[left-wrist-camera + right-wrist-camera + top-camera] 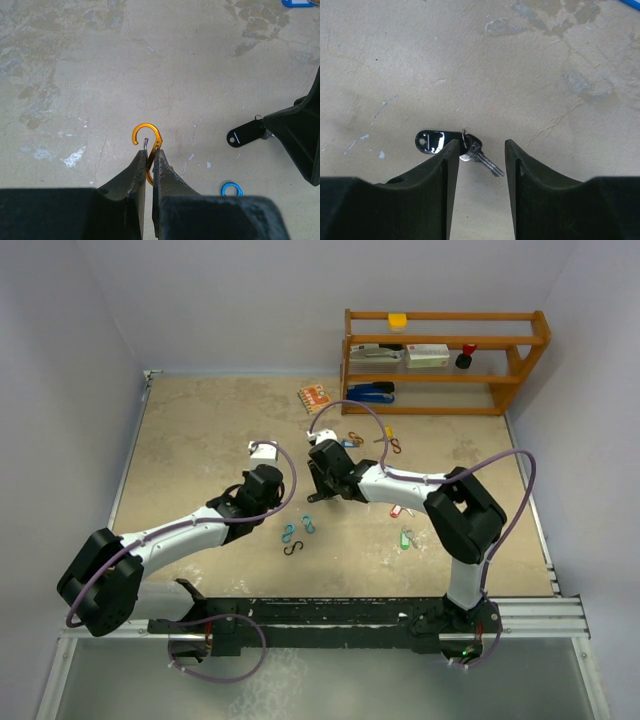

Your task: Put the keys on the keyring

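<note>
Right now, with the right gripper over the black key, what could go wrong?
Right gripper is open, the black key off-centre by one finger: closing may skid it away. Left gripper pinches the orange clip by its thin middle: it may twist when a key is pushed on.

Key (484,160) on table (530,65) betw. right jaws.

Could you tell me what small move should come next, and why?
Probably lower the right gripper and close on the small metal key with the black plastic tag: its open fingers straddle the key, and the left gripper holds the orange hooked metal clip ready.
</note>
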